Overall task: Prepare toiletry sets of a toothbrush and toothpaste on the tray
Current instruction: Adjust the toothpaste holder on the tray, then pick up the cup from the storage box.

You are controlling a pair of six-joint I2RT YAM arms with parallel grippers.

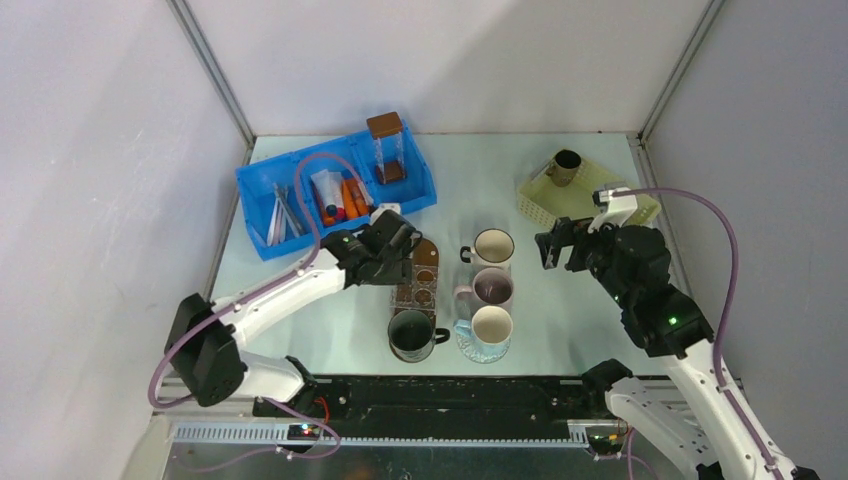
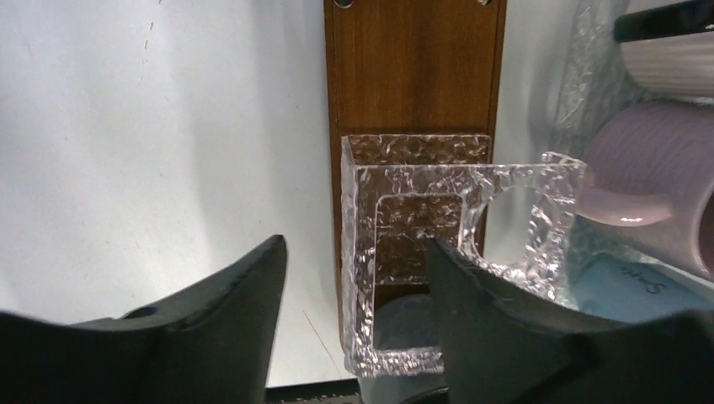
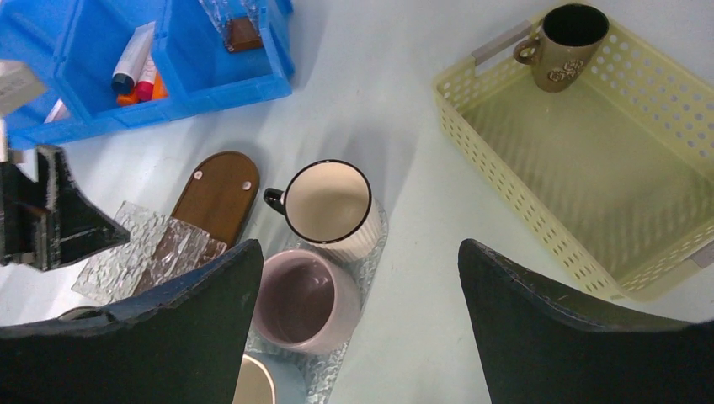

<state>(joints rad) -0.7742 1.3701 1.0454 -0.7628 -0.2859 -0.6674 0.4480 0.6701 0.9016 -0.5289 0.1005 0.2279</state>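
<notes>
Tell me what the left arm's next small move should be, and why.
Probably lower the left hand a little and close it on the clear box. The hand is open and empty, one wall of the box already sits in its gap, and the box lies on the brown board.

The bin (image 1: 252, 205) is bright blue. Inside it, the toothpaste (image 1: 350, 197) tubes are white with dark or red caps, or orange, the toothbrush (image 1: 280, 215) handles are grey-silver, and the clear box (image 1: 387, 150) has a brown lid. In front of the bin, a dark brown wood-grain board (image 2: 412, 76) carries a clear, pebble-textured holder (image 2: 404, 210). Right of the bin, the tray (image 3: 345, 353) is clear and crinkle-patterned. On it are a cream ribbed mug (image 3: 324, 202) with a black rim and a pale lilac mug (image 3: 299, 299). Further right of the bin, the perforated basket (image 3: 497, 160) is pale yellow and holds a brown mug (image 3: 566, 50).
</notes>
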